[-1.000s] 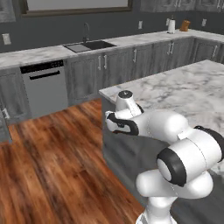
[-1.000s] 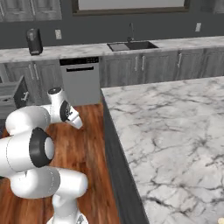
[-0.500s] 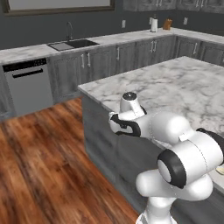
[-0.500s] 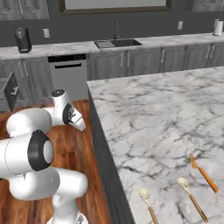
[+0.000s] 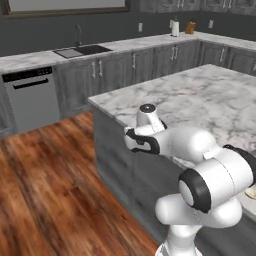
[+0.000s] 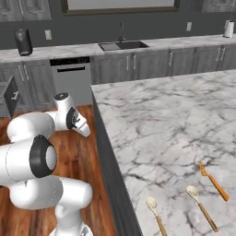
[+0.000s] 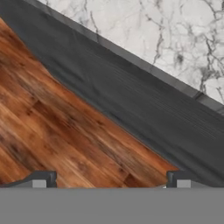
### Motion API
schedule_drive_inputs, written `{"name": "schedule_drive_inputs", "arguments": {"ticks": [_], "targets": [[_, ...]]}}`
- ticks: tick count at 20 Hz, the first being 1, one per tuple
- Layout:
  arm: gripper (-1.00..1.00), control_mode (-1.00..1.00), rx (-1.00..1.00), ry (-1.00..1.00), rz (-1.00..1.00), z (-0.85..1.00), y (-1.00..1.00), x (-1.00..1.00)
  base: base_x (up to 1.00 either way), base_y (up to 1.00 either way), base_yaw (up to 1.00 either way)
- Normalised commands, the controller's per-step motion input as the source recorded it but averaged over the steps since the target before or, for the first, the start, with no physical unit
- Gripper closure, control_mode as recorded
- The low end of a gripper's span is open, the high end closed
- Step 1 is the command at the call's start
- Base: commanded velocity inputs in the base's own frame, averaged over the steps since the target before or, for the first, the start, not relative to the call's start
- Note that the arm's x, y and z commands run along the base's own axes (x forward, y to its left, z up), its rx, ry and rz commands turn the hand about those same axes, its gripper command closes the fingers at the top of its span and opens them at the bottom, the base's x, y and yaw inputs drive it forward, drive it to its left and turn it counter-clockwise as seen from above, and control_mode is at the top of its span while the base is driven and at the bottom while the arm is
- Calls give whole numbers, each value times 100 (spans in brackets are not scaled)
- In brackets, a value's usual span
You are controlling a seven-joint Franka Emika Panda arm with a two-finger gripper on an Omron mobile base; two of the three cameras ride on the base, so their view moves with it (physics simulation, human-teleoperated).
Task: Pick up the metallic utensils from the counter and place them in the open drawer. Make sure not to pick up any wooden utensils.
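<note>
Marble bench (image 6: 152, 120) carries the fork (image 6: 213, 181) near its front edge, untouched; my hand (image 7: 109, 180) hangs spread, empty.

worktop (image 6: 161, 120): white marble, grey veins, dark grey base | fork (image 6: 213, 181): orange handle | wooden spoons (image 6: 201, 207): cream bowls, tan handles | floor (image 5: 45, 185): reddish-brown wood planks | dishwasher (image 5: 31, 97): steel grey
</note>
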Motion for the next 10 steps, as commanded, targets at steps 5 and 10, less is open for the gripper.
{"name": "schedule_drive_inputs", "arguments": {"ticks": [5, 10], "targets": [[-100, 100, 0, 0, 0, 0, 0, 0, -100, -69, 24], [-100, 100, 0, 0, 0, 0, 0, 0, -100, -89, 19]]}}
